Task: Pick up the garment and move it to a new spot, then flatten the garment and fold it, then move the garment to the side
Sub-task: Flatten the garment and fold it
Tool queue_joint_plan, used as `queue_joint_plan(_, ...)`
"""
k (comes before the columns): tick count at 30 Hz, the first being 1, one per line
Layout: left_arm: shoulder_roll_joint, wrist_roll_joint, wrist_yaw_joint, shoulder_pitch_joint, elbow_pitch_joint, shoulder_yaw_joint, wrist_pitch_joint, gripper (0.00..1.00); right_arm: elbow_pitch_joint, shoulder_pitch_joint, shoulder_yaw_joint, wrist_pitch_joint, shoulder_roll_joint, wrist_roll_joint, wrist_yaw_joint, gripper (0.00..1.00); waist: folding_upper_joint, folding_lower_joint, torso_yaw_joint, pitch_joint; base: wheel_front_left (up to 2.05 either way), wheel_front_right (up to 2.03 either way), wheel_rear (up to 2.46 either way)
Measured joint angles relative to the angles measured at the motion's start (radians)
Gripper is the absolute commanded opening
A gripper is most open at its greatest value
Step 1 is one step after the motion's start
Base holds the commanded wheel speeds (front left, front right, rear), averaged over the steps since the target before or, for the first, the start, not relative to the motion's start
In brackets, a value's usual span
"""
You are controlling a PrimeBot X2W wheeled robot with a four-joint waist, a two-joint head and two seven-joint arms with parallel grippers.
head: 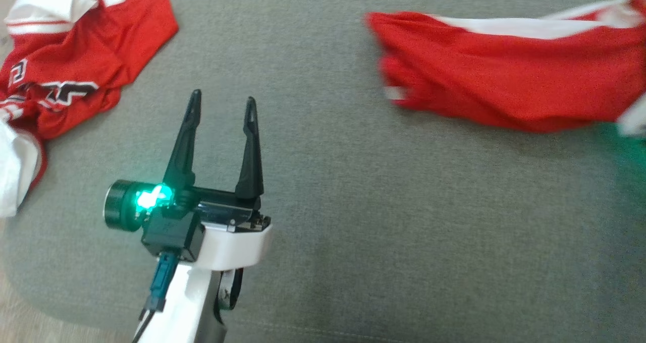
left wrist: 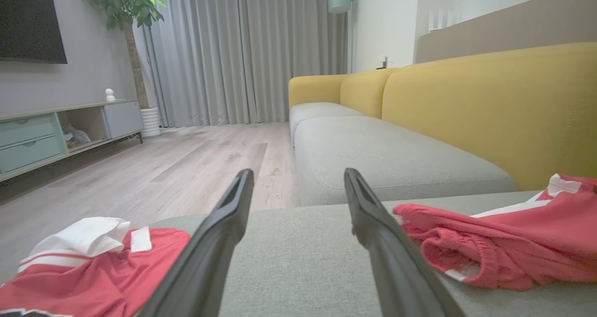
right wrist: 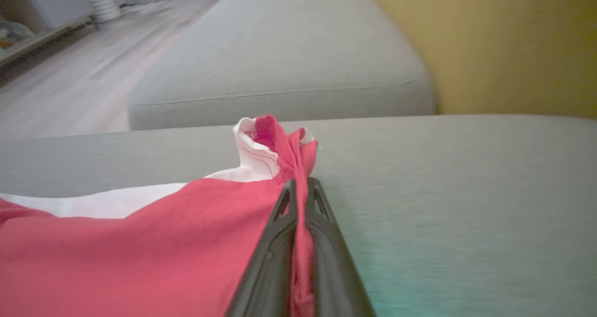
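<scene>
- The red garment [head: 504, 75] with the white stripe lies stretched on the grey seat cushion [head: 353, 222]. Its long axis runs sideways, across the line along which both sets of fingers point.
- Your right gripper [right wrist: 301, 182] has its jaws pressed together on one end of that garment. A red-and-white tuft of hem bunches up just past the fingertips, and a strip of cloth runs down between the fingers.
- From that grip the body of the garment trails off to the left of the right gripper's fingers (to their right you have bare cushion). I judge that a carry from here would drag the free end behind rather than lift it.
- Your left gripper [head: 223, 98] stands with its fingers spread wide and nothing between them, over bare cushion. The garment's free end lies ahead and to the right of it. In the left wrist view that end sits near the right-hand finger, though I cannot tell whether they touch.
- That makes the left the nearer arm for the loose end if you want a second hold before flattening. A reach to its right and a little forward should meet the cloth's short edge.
- A second red-and-white jersey [head: 75, 45] lies crumpled ahead and to the left of the left gripper, well apart from the held garment. Don't mistake it for the one being worked.
</scene>
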State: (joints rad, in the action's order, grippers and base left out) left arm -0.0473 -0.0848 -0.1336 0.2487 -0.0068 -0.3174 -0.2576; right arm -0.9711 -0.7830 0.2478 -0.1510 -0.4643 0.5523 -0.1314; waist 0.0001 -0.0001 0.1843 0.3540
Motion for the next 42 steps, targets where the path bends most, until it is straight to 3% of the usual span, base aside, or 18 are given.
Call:
queue_joint_plan(5,0.001,0.008,0.021,-0.001,-0.010,0.004,0.000,1.00,-0.006,0.007,-0.035,-0.005,-0.163,-0.020,0.000,0.00,0.0000,0.0002,-0.017,0.002,0.00,0.00,0.00)
queue_joint_plan(10,0.001,0.009,0.037,-0.002,-0.002,0.021,0.000,1.00,0.075,0.013,-0.030,0.015,-0.167,-0.020,0.000,0.00,0.0000,0.0003,-0.029,0.000,0.00,0.00,0.00)
queue_joint_plan(13,0.001,0.016,0.042,-0.007,0.005,0.022,0.000,1.00,0.162,0.012,-0.025,0.039,-0.126,-0.007,0.000,0.00,0.0000,0.0001,-0.035,-0.010,0.00,0.00,0.00)
queue_joint_plan(19,0.001,0.016,0.054,-0.009,0.018,0.022,0.000,1.00,0.363,0.022,0.005,0.098,0.027,0.022,0.000,0.00,0.0000,0.0000,-0.037,-0.039,0.00,0.00,0.00)
queue_joint_plan(24,0.001,-0.003,0.065,-0.010,0.033,0.015,0.000,1.00,0.432,0.071,0.003,0.147,0.152,-0.029,0.000,0.00,0.0000,0.0001,-0.021,-0.047,0.00,0.00,0.00)
queue_joint_plan(25,0.002,-0.007,0.066,-0.010,0.034,0.011,0.000,1.00,0.431,0.085,0.008,0.157,0.180,-0.044,0.000,0.04,0.0000,0.0001,-0.016,-0.046,0.00,0.00,0.00)
queue_joint_plan(26,0.001,-0.012,0.071,-0.010,0.035,0.005,0.000,1.00,0.429,0.098,0.016,0.170,0.207,-0.058,0.000,0.36,0.0000,0.0001,-0.010,-0.045,0.00,0.00,0.00)
queue_joint_plan(27,0.001,-0.014,0.072,-0.010,0.037,-0.001,0.000,1.00,0.424,0.111,0.022,0.170,0.233,-0.067,0.000,1.00,0.0000,0.0001,-0.004,-0.044,0.00,0.00,0.00)
queue_joint_plan(32,0.002,-0.036,0.062,-0.010,0.038,-0.005,0.000,1.00,0.445,0.147,0.027,0.109,0.295,-0.079,0.000,1.00,0.0000,0.0002,0.022,-0.051,0.00,0.00,0.00)
queue_joint_plan(37,0.003,-0.041,0.051,-0.023,0.040,-0.002,0.000,1.00,0.491,0.189,-0.028,-0.011,0.239,-0.153,0.000,1.00,0.0000,0.0001,0.027,-0.089,0.00,0.00,0.00)
queue_joint_plan(42,0.002,-0.065,0.045,-0.091,0.065,0.009,0.000,1.00,0.528,0.343,-0.101,-0.091,0.212,-0.225,0.000,1.00,0.0000,0.0000,0.025,-0.144,0.00,0.00,0.00)
